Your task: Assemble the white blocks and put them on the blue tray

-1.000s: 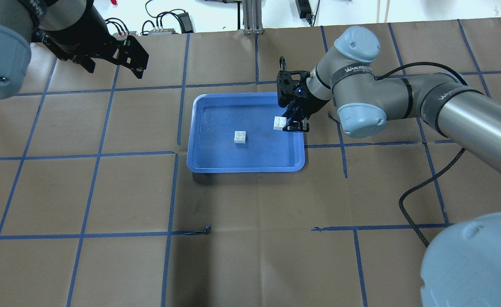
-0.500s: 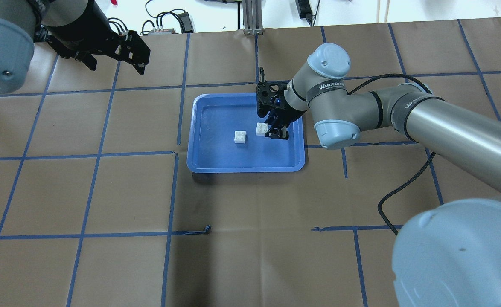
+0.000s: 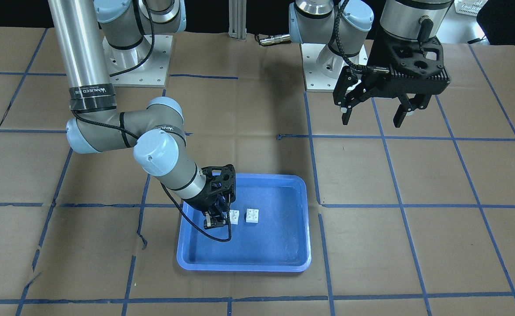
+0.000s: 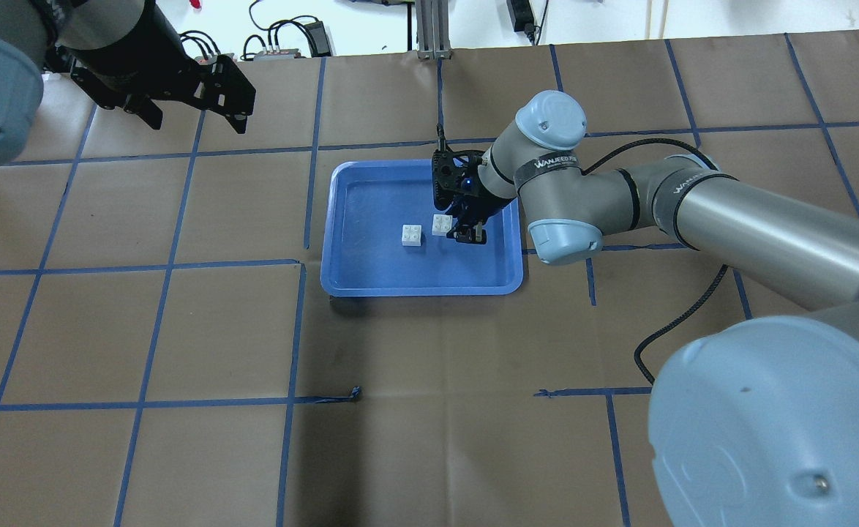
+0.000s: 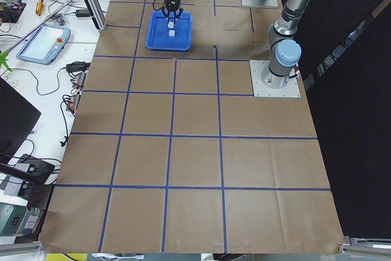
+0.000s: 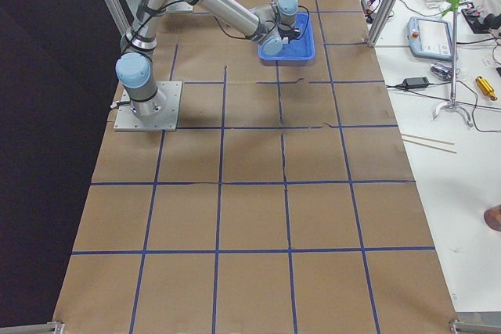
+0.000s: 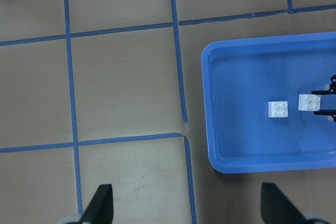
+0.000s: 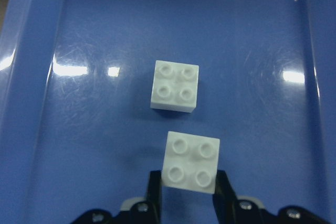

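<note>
The blue tray (image 4: 360,205) lies at mid table. One white block (image 4: 412,235) lies studs up on the tray floor. My right gripper (image 4: 460,233) is shut on the second white block (image 4: 442,224) and holds it just above the tray floor, right beside the lying one with a small gap. The right wrist view shows the held block (image 8: 191,162) between the fingers (image 8: 154,184), below the lying block (image 8: 175,85). My left gripper (image 4: 199,117) is open and empty, high over the table's far left, away from the tray.
Brown paper with blue tape lines covers the table (image 4: 181,329). A black cable (image 4: 682,322) trails from the right arm over the table right of the tray. Cables and power supplies (image 4: 283,44) lie past the far edge.
My right gripper has carried its white block leftward from the tray's right rim to just beside the block lying in the tray. The left gripper has barely moved.
</note>
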{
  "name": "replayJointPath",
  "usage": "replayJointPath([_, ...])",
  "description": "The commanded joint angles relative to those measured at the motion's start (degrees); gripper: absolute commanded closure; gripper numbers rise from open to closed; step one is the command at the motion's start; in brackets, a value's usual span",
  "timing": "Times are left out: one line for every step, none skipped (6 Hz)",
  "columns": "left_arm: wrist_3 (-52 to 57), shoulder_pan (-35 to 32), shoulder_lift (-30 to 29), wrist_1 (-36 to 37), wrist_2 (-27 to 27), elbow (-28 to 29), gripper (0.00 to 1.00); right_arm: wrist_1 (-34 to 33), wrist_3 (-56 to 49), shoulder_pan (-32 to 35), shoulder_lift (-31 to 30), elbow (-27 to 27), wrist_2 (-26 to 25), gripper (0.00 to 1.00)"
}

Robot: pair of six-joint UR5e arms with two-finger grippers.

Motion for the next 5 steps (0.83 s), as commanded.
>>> replayJointPath([0.0,0.0,0.6,-0.1,0.0,-0.8,0.01,-0.2,0.0,1.0,0.4,0.0,0.0,0.77])
replayJointPath([0.0,0.0,0.7,-0.1,0.1,-0.9,0.01,-0.3,0.1,1.4,0.8,0.0,0.0,0.77])
replayJointPath([0.0,0.0,0.7,-0.1,0.0,-0.9,0.01,-0.3,0.1,1.5,0.9,0.0,0.0,0.77])
replayJointPath([0.0,0.0,0.7,-0.1,0.0,-0.9,0.01,-0.3,0.1,1.5,1.1,0.0,0.0,0.77])
replayJointPath([0.0,0.0,0.7,-0.1,0.0,-0.9,0.01,-0.2,0.1,1.6,1.1,0.1,0.0,0.77])
